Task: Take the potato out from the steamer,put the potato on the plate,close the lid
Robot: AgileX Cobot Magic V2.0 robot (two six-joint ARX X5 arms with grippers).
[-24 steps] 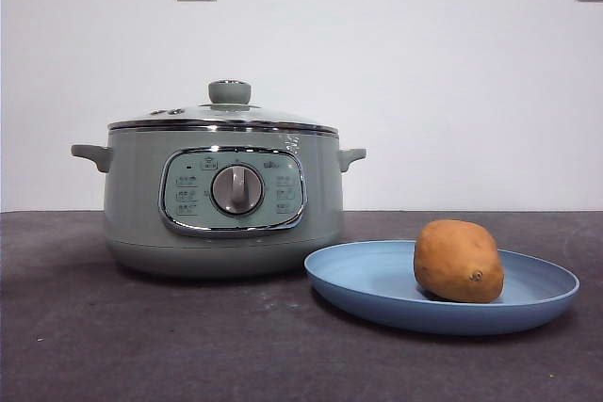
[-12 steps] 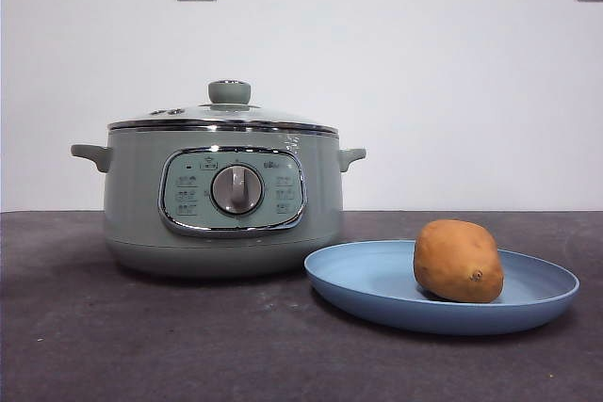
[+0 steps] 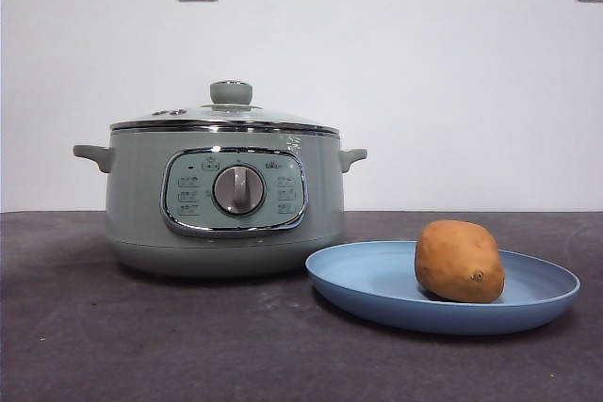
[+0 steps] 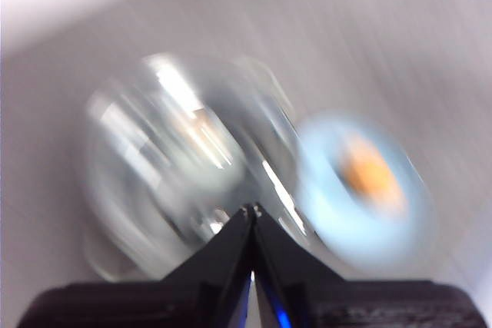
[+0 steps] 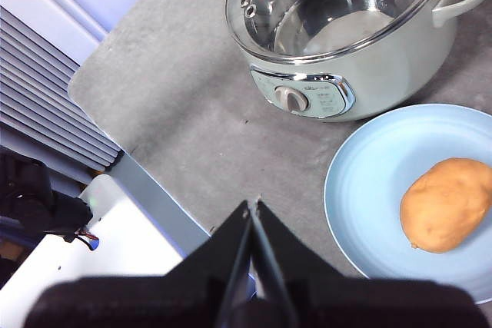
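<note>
Potato (image 3: 459, 261) sits on the plate (image 3: 377, 280) w/ lid (image 3: 226, 115) seated on the steamer (image 3: 132, 204), both grippers' fingers pinched closed & empty above the tabletop (image 3: 141, 345), so task looks done, nothing left but parking arms.

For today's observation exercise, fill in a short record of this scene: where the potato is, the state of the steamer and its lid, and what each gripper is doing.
potato: lying on the plate, toward the side away from the steamer
steamer: upright on the table, beside the plate
lid: seated on the steamer, closed
left gripper: raised above the steamer, jaws shut, holding nothing; view blurred
right gripper: raised over the table, jaws shut, holding nothing
</note>
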